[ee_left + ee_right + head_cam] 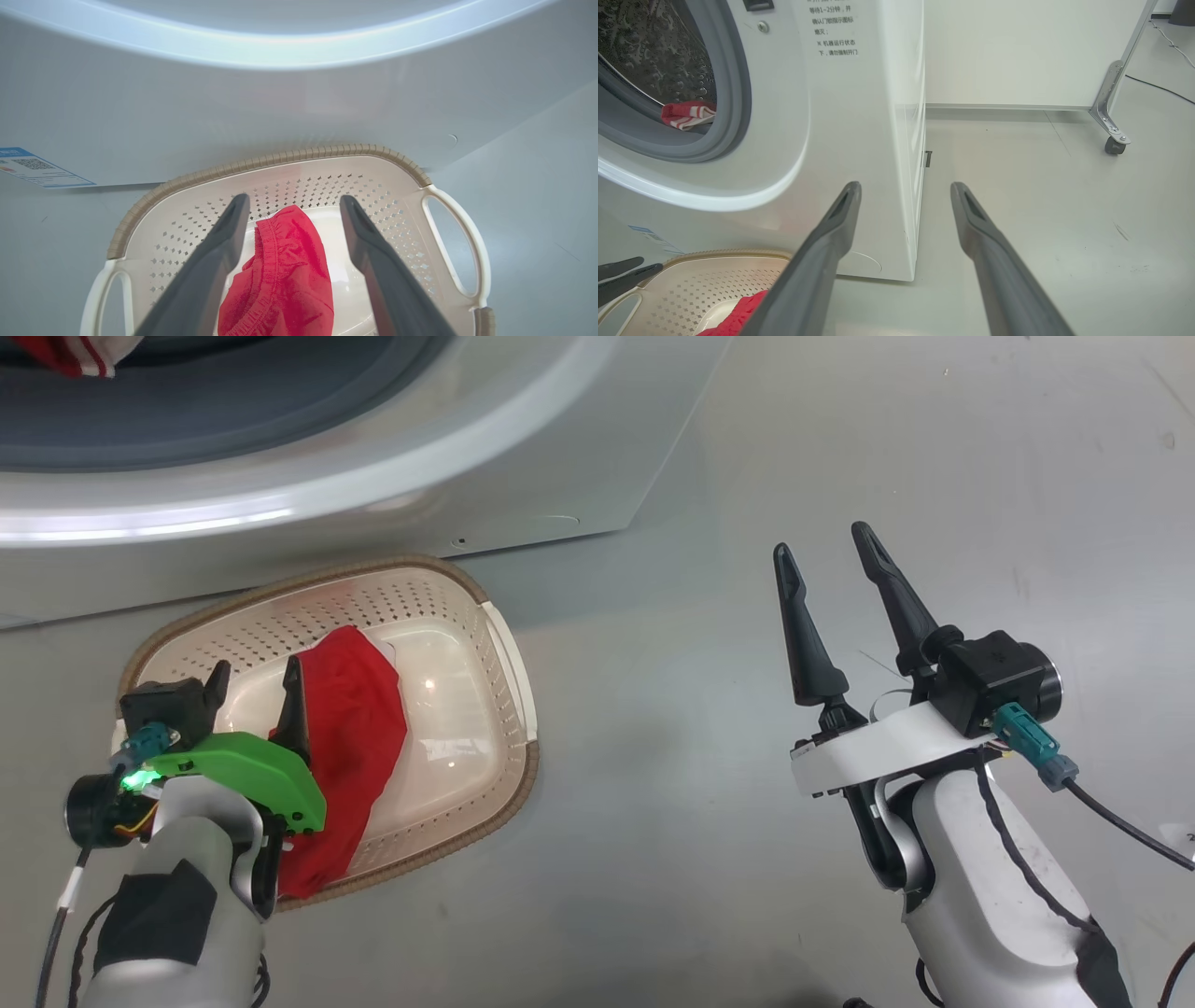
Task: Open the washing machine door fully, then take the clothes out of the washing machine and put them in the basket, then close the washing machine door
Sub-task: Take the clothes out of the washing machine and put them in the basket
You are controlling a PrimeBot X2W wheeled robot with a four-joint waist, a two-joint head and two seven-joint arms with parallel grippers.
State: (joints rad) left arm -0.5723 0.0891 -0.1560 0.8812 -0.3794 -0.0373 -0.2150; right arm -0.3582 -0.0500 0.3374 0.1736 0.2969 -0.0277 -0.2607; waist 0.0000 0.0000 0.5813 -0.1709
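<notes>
left gripper, right gripper: jaws wide, empty. striped garment inside washing machine: likely light, limp; pinch a bunched fold.

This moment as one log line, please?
left gripper open over cream perforated basket | plain red garment lying inside | striped red-white garment in steel washer drum | right gripper open

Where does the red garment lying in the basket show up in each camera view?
Head view: the red garment is at lower left, inside the basket and reaching its near rim.
Left wrist view: the red garment is at bottom centre, on the basket floor.
Right wrist view: the red garment is at the bottom edge, left of centre.
Shared landmark: the cream basket with the brown rim, in front of the white washer.
</notes>
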